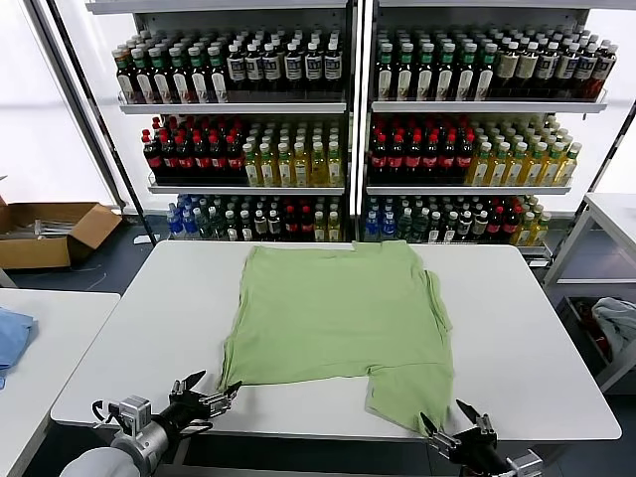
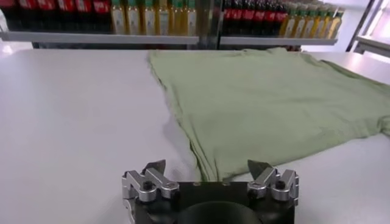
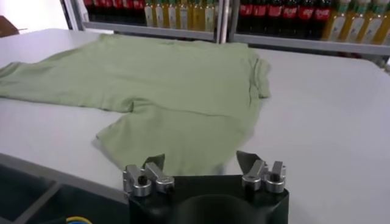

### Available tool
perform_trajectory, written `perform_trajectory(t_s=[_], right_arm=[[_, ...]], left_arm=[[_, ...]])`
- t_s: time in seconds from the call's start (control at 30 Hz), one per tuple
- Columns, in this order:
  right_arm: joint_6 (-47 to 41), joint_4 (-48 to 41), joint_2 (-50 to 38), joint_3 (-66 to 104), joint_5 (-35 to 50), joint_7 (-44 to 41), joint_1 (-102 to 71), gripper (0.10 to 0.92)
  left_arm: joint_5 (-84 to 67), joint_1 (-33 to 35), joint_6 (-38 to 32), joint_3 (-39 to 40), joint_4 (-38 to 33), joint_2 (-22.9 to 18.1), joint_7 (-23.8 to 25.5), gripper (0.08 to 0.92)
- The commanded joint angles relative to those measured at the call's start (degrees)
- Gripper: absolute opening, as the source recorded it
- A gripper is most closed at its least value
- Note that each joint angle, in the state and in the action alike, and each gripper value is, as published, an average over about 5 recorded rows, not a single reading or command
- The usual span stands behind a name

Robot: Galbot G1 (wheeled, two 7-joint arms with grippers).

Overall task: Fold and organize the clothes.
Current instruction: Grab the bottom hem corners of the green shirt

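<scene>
The polo shirt (image 1: 333, 313) hides its collar (buttons and print too).

I record the polo shirt (image 1: 333, 313) as soft matt green cloth with fine creases, the table (image 1: 542, 328) as smooth, faintly glossy white, and my left gripper (image 2: 207, 170) and right gripper (image 3: 203, 165) as bright metal fingers on matt black housings.
</scene>
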Motion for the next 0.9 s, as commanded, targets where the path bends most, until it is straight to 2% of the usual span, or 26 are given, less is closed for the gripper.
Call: perform_trajectory(t_s=[0.03,0.2,0.3,0.5,0.7,0.9], right_arm=[[0.0,-0.8,0.1,-1.8,-1.5,-0.1,-0.5,0.524],[0.7,-0.8,0.2,-1.5,-1.4,-0.2,-1.3,0.377],[1.0,-0.8,0.4,-1.5,-1.3,-0.3,-1.6,0.29],[1.3,-0.8,0.8,-1.6,-1.2,-0.3,-1.9,0.135],[3.0,-0.8,0.9,-1.4,-0.7,-1.2,-2.0,0.106],[9.7,-1.2,0.9,-0.3,3.1,-5.1,-2.0,0.106]], left_arm=[[-0.3,-1.5,1.2,2.1,2.0,-0.6,-1.1,0.823],[-0.3,-2.4,1.1,2.8,2.5,-1.0,-1.2,0.804],[-0.2,-2.5,1.1,3.3,2.6,-1.3,-1.1,0.75],[-0.1,-2.6,1.0,3.8,3.4,-1.3,-1.0,0.59],[0.1,-2.3,0.6,4.2,3.8,-1.3,-0.9,0.418],[0.3,-1.7,-0.4,4.0,3.2,-1.5,-1.5,0.245]])
